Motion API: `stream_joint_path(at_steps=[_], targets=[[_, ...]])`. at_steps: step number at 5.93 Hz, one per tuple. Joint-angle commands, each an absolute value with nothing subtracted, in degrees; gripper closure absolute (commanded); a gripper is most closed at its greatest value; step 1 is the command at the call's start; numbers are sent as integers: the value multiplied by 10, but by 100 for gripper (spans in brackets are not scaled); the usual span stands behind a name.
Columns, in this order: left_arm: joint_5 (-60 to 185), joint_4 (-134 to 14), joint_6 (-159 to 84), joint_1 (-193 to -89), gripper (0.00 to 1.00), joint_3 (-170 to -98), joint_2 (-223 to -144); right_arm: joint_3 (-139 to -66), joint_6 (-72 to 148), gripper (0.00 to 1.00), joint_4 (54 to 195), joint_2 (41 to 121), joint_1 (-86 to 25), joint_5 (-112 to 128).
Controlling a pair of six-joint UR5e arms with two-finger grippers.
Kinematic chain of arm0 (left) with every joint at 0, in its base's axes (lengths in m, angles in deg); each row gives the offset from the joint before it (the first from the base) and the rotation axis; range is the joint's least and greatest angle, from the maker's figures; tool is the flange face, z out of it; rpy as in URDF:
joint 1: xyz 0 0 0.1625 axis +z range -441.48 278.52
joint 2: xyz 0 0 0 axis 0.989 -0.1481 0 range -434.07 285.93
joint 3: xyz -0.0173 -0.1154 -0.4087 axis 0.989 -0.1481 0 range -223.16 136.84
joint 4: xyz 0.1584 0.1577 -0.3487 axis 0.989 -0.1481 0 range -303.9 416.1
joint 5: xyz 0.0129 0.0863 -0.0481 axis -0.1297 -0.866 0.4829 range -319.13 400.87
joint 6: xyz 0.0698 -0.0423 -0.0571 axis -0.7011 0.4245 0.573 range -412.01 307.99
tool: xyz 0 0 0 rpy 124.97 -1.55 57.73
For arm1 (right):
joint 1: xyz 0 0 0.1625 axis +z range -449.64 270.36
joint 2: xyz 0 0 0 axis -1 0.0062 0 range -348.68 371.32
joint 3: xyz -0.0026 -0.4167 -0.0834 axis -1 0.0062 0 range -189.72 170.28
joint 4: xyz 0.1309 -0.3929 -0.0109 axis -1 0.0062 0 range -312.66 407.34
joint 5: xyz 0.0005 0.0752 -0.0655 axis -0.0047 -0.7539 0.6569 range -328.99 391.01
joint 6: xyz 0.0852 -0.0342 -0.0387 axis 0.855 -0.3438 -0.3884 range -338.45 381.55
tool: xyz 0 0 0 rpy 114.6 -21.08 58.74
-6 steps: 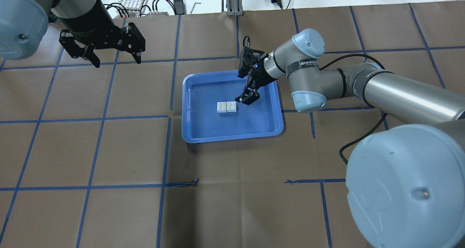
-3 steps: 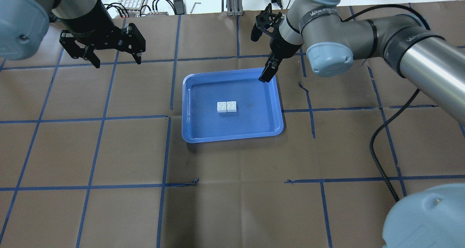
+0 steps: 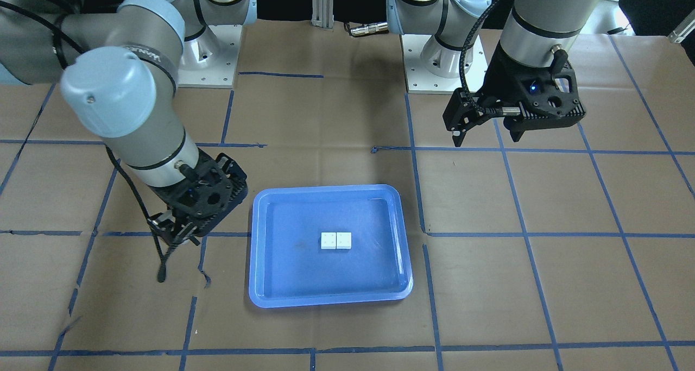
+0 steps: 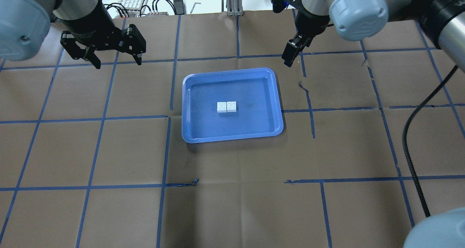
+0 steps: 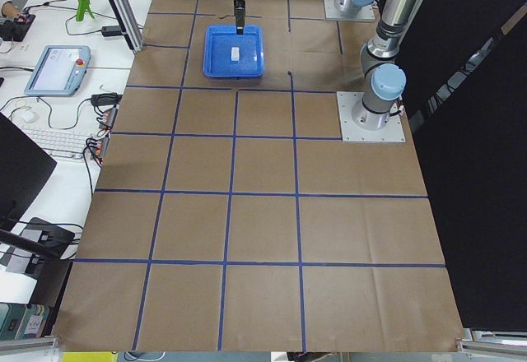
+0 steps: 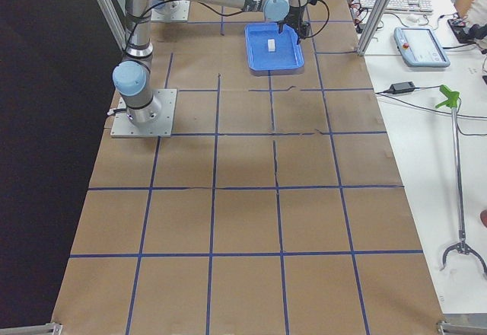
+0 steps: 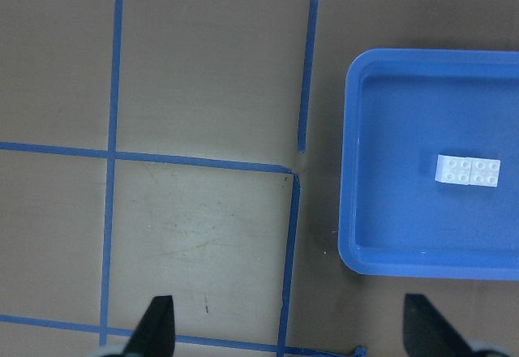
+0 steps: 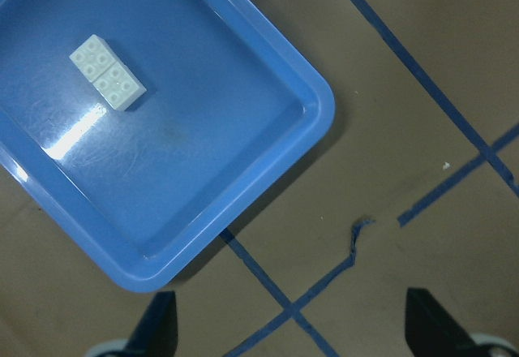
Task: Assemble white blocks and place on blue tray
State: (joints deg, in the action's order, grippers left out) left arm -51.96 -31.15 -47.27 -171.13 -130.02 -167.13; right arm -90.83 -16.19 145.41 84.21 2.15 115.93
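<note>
Left gripper (image 4: 118,61) was hanging with its fingers spread wide and nothing between them (the left wrist camera showed both tips way out at the edges of its picture, with only bare brown paper (image 7: 203,235) in the gap). It was well away from the tray (image 4: 232,70), off toward that tray's far-left side in the overhead view, roughly above one of the blue tape lines (image 4: 163,60).

Right gripper (image 4: 289,57) was spread too, also holding nothing. From overhead you only got it edge-on, so that view was no help, but its own wrist camera had the two tips far apart near the bottom corners of the picture. It sat just past the tray's far right corner, over the paper and not over the tray itself.

White blocks (image 4: 226,106) were lying in the tray, about the middle of its floor, studs up, side by side and touching along one edge, so they read as one little flat rectangle. Whether they were actually clicked together I couldn't tell. Neither gripper was touching them. The tray was flat on the paper, long sides running left-right from overhead.
</note>
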Motion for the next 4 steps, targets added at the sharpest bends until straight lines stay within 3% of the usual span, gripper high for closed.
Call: stream_joint_path(at_steps=[1,4], targets=[[-519,-311,-473,-1711,1,-1301,-1671,-875,21,0,1320,893,-19,1170],[-520,-310,-473,-1711,1,-1302,-1671,-897,243,0,1274,972,23,1221]])
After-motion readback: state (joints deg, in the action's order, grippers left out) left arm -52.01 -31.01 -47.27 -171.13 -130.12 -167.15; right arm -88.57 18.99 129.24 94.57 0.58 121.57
